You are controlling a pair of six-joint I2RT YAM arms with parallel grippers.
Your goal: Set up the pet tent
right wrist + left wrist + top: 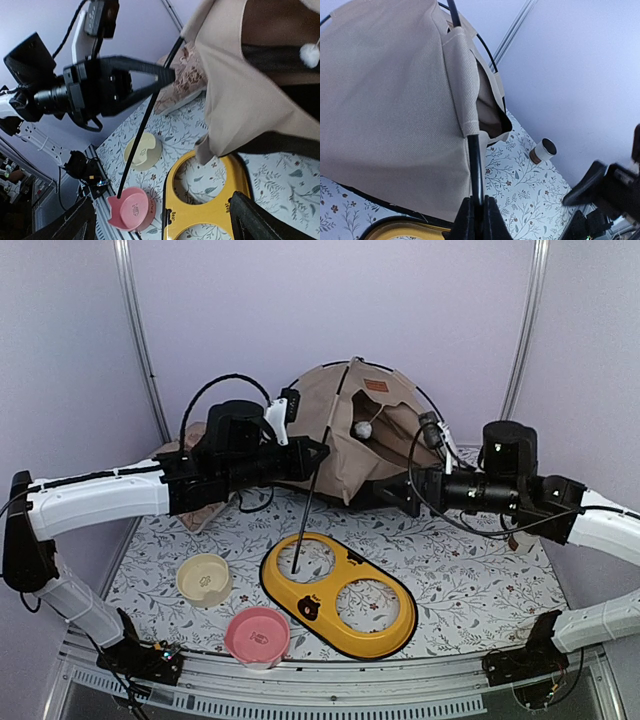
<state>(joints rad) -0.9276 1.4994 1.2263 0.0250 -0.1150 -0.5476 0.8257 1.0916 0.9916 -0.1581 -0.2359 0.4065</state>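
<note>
The beige pet tent (350, 425) stands domed at the back of the table, with a white pom-pom (364, 428) hanging in its doorway. One thin black pole (308, 510) slants out of the tent's seam down over the yellow stand. My left gripper (322, 450) is shut on that pole; in the left wrist view the fingertips (479, 205) pinch it just below the fabric sleeve (465, 100). My right gripper (392, 490) is open at the tent's lower right. In the right wrist view its fingers (252, 220) are spread wide with nothing between them, below the tent's fabric (240, 90).
A yellow two-hole bowl stand (385, 632) lies at the front centre. A cream bowl (205, 578) and a pink bowl (257, 635) sit to its left. A floral pillow (190, 445) lies behind the left arm. A small roll (542, 150) stands by the right wall.
</note>
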